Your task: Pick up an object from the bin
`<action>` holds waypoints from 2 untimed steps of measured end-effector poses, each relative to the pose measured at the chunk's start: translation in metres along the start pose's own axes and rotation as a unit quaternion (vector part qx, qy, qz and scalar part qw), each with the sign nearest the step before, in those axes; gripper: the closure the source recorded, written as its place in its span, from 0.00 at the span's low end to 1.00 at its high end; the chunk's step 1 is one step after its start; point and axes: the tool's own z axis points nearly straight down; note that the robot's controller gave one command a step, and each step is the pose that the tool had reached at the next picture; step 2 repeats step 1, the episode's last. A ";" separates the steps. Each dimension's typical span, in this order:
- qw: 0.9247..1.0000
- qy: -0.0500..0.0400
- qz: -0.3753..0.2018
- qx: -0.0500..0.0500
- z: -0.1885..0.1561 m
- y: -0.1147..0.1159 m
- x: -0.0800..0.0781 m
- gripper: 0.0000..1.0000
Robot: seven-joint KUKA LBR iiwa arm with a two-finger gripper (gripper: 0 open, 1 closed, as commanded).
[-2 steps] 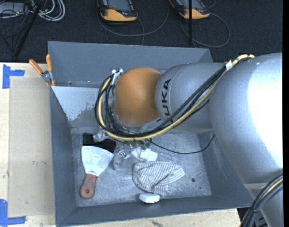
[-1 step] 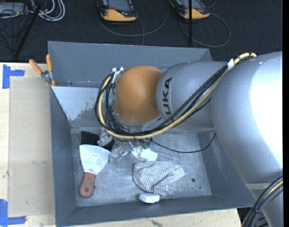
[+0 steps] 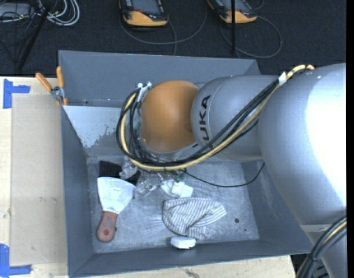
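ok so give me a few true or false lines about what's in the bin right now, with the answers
1. A scraper with a white blade and a reddish-brown handle lies in the left part of the bin. True.
2. The striped cloth is bunched against the bin's far wall. False: it lies on the floor toward the near side, right of the scraper.
3. The gripper is down in the bin, just right of the scraper's blade. True.
4. A small white piece rests on top of the scraper's handle. False: it lies at the cloth's near edge, apart from the scraper.
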 end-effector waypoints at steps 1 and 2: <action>1.000 0.002 -0.005 0.000 -0.034 -0.003 0.001 1.00; 1.000 0.002 -0.005 0.000 -0.034 -0.003 0.001 1.00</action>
